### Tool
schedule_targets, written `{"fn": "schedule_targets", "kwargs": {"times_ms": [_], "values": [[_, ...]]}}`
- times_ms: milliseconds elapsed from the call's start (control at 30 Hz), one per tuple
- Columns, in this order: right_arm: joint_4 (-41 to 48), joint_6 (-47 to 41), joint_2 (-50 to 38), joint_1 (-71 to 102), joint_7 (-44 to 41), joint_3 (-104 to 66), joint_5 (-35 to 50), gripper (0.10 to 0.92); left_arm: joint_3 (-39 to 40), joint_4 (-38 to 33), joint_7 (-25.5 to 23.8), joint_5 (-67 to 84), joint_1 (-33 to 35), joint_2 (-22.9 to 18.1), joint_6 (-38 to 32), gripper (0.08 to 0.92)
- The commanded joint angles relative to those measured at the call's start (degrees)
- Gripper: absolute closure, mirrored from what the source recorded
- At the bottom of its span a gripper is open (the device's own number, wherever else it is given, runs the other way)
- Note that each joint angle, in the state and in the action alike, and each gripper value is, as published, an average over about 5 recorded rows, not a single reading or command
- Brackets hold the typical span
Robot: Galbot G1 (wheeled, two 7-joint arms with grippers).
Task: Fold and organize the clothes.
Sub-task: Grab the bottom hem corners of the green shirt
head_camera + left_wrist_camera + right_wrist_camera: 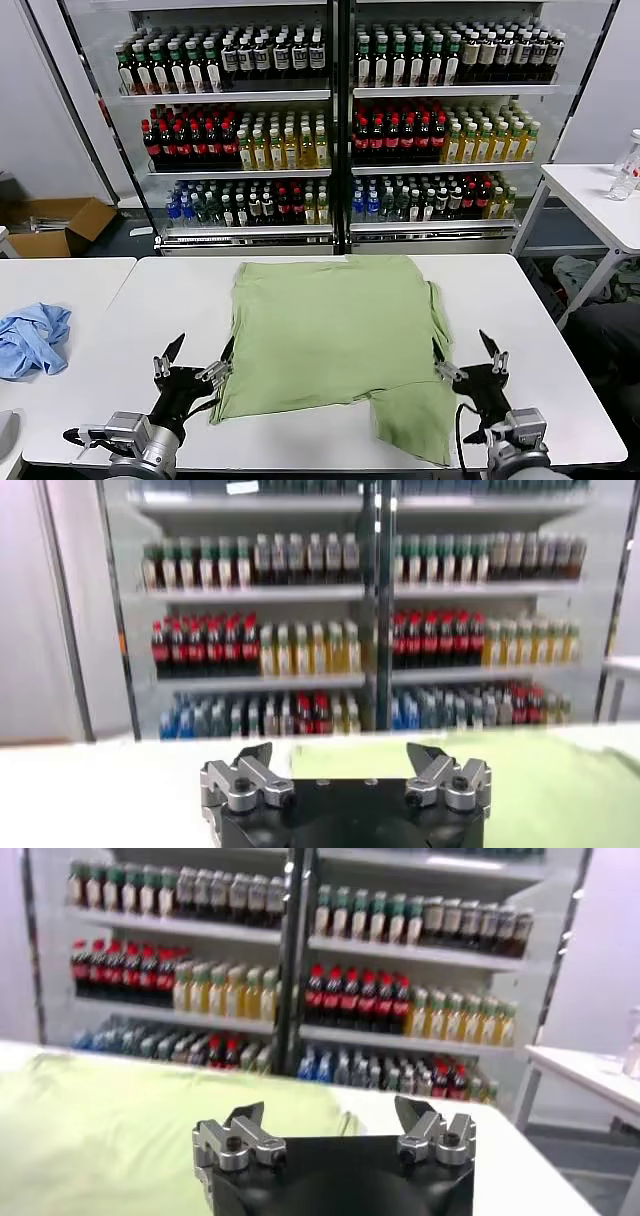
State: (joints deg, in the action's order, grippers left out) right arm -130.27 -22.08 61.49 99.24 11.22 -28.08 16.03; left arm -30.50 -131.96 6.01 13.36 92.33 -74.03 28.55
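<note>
The green shirt [335,335] lies flat on the white table [540,300]; the left gripper [192,357] and right gripper [468,352] flank its near corners, jaws spread, holding nothing. A crumpled blue cloth [32,338] sits well apart; drink shelves [335,120] stand behind.

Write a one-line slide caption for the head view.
Green shirt lies partly folded on the table; both open grippers, left and right, flank it.
</note>
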Motion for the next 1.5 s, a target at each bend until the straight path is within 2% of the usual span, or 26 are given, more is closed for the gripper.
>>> {"fn": "schedule_targets", "kwargs": {"times_ms": [33, 367, 467, 667, 933, 1233, 1400, 1500], "values": [[-1.1, -3.9, -1.4, 8.8, -0.2, 0.6, -0.9, 0.203, 1.1, 1.7, 1.2, -2.0, 1.9, 1.5, 4.6, 0.177], [1.3, -6.5, -0.3, 7.9, 0.3, 0.4, 3.0, 0.203, 4.8, 8.0, 6.4, 1.8, -1.7, 2.6, 4.6, 0.186], [2.0, -7.0, -0.3, 7.9, 0.2, 0.7, 4.2, 0.203, 5.2, 9.1, 7.4, 2.2, -1.5, 2.7, 4.6, 0.241], [3.5, -7.8, -0.5, 6.1, 0.1, 1.9, 7.1, 0.232, 6.4, 10.5, 7.4, 3.7, -0.6, 3.2, 4.6, 0.414], [4.0, -8.6, -1.0, 5.2, 0.1, 2.7, 10.9, 0.457, 7.0, 14.7, 8.4, 4.4, -1.6, 4.1, 4.8, 0.647], [1.8, -6.0, -2.1, 3.0, -0.5, 2.0, 13.7, 0.700, 6.3, 12.7, 6.9, 10.5, -0.9, 4.1, 4.5, 0.890], [-1.1, -2.2, -4.1, -0.9, -0.3, -0.7, 14.8, 0.847, 3.7, 9.9, 5.5, 17.7, -2.6, 4.6, 1.5, 0.915], [-1.6, -0.8, -5.9, -3.9, 0.0, -2.4, 16.5, 0.908, 1.2, 8.2, 3.9, 23.3, -4.0, 5.4, 0.1, 0.915]]}}
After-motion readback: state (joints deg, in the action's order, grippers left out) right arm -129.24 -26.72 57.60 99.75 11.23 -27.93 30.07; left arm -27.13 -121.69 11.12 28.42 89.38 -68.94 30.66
